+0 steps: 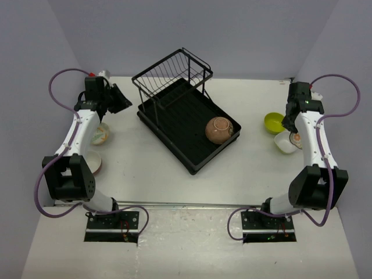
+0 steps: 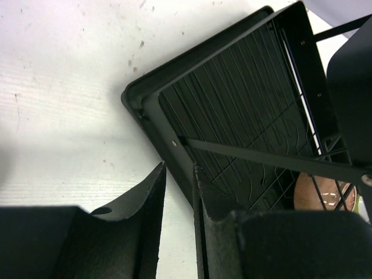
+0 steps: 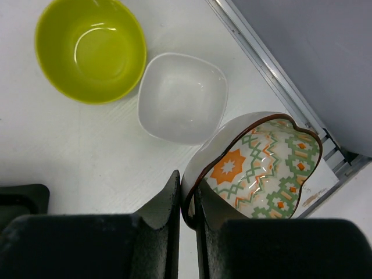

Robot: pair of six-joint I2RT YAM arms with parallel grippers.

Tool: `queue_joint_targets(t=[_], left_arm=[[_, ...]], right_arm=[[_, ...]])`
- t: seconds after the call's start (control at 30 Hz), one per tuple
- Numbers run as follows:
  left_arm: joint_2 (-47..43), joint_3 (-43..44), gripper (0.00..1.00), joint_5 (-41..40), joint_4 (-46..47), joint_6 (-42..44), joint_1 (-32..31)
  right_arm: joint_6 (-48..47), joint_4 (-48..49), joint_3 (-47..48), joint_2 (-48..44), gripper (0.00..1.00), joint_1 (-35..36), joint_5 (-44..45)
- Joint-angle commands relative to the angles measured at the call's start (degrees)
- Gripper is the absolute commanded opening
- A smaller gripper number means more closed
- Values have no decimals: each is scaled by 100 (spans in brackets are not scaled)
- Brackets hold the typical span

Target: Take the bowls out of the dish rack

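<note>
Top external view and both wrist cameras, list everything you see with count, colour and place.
Black dish rack with wire basket: one, table centre.
Tan-brown round bowl: one, in the rack's tray.
Lime-green round bowl: one, table's right.
Plain white bowl: one, beside the green one.
Orange-and-green patterned bowl: one, held at far right.
Pale bowl: one, table's left, partly hidden.
Red-rimmed white bowl: one, nearer than it.
White table: one.
Left gripper: black, slightly open, empty, over rack's corner.
Right gripper: black, shut on the patterned bowl's rim.
</note>
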Motion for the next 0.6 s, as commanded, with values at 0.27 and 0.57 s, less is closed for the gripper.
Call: queue_joint_targets(t=[0.27, 0.57], left_arm=[[-646, 111, 27, -486, -304, 31, -89], [-585, 296, 27, -636, -515, 171, -204]], right_arm=[[-143, 150, -1232, 482, 0, -95, -38], [-187, 442, -1840, 587, 0, -95, -486]])
